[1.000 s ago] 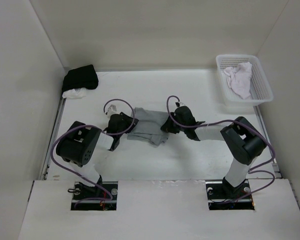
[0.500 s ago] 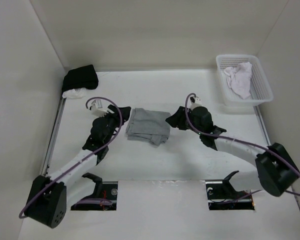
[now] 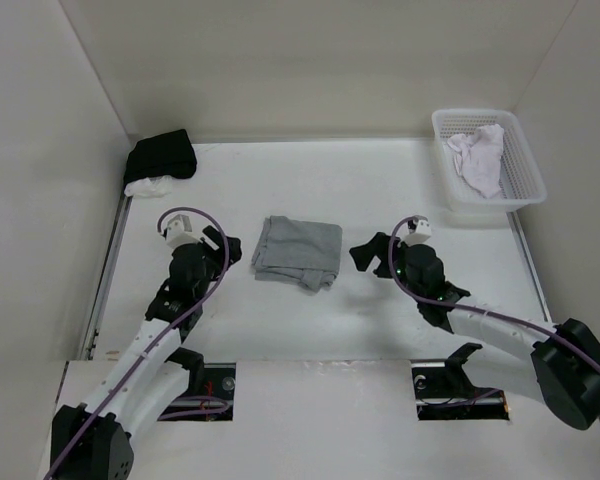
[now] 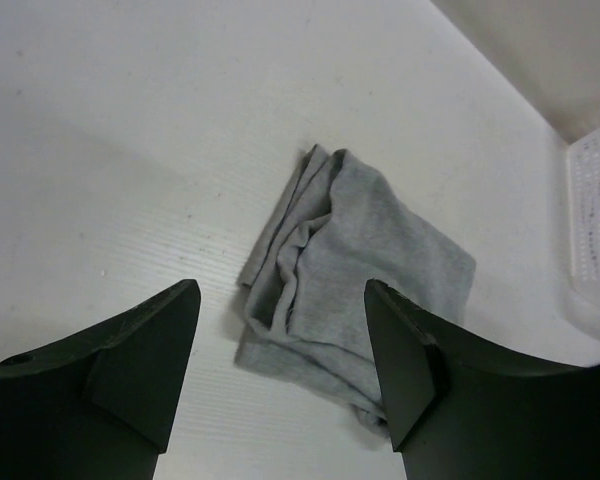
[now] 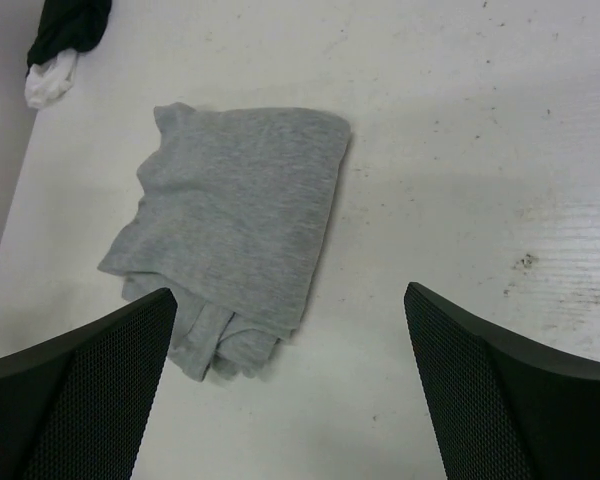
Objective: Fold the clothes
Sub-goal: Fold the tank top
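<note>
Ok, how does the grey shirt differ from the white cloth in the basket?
The grey shirt lies folded into a flat, compact bundle; the white cloth is a crumpled heap. The shirt sits on the table, mid-workspace; the cloth sits inside the basket at the far right. Both are soft fabric, and neither is held.

Looks like a robotics lab test cell, not a home: bare white walls boxing in a plain white table on three sides. Told by a left arm and a right arm mounted at the near edge, purple cables looped along them, and a white plastic basket and a black garment at the far corners.
</note>
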Controlling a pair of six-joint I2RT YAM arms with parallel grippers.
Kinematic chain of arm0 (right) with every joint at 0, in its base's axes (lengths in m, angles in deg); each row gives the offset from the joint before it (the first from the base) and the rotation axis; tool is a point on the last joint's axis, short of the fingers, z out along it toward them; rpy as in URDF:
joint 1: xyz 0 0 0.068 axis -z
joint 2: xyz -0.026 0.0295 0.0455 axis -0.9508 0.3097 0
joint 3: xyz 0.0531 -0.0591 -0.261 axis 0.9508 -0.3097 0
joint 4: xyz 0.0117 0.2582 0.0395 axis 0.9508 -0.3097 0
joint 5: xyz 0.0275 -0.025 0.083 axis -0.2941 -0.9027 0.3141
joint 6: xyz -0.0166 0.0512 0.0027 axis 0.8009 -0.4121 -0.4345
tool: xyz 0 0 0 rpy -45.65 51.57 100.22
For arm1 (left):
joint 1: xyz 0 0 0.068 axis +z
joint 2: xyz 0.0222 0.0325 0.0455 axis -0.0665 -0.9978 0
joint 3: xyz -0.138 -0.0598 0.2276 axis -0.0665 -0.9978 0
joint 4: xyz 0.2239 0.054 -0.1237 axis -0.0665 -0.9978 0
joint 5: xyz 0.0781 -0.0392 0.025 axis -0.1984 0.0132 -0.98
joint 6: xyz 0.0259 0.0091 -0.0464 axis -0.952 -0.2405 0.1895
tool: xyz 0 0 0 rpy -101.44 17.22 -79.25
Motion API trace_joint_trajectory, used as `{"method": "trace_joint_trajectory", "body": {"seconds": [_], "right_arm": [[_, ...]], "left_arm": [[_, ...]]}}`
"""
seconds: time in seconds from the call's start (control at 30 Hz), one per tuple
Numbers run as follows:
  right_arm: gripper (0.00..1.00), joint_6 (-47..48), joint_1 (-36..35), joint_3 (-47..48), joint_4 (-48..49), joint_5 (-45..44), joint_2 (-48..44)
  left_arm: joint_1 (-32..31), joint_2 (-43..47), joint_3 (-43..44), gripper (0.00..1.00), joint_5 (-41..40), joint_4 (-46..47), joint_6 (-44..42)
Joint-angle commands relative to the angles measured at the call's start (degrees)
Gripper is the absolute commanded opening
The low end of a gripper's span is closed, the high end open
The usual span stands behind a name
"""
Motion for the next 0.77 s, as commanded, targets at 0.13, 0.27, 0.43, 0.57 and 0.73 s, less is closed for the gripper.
{"method": "trace_joint_trajectory", "body": {"seconds": [0.13,0.27,0.43,0.57,0.73], "right_arm": [[1.00,0.34,0.73,0.03,6.32,-3.13,-0.67],[1.00,0.07,1.87,0.21,5.88,-3.57,0.91],[1.00,-0.45,4.15,-0.32,5.35,-4.98,0.83],[1.00,-0.54,4.86,-0.41,5.27,-4.72,1.44],[1.00,-0.54,4.95,-0.14,5.26,-4.63,2.06]], "left_arm": [[0.03,2.38,-1.50,0.67,1.57,-5.03,0.20],[0.56,1.41,-1.68,0.67,1.49,-5.21,-0.68],[2.05,-1.66,-1.94,0.66,1.66,-2.67,-0.77],[1.53,-4.73,-1.59,0.65,2.37,0.32,-1.47],[0.56,-9.48,-0.10,0.70,3.42,2.70,-2.35]]}}
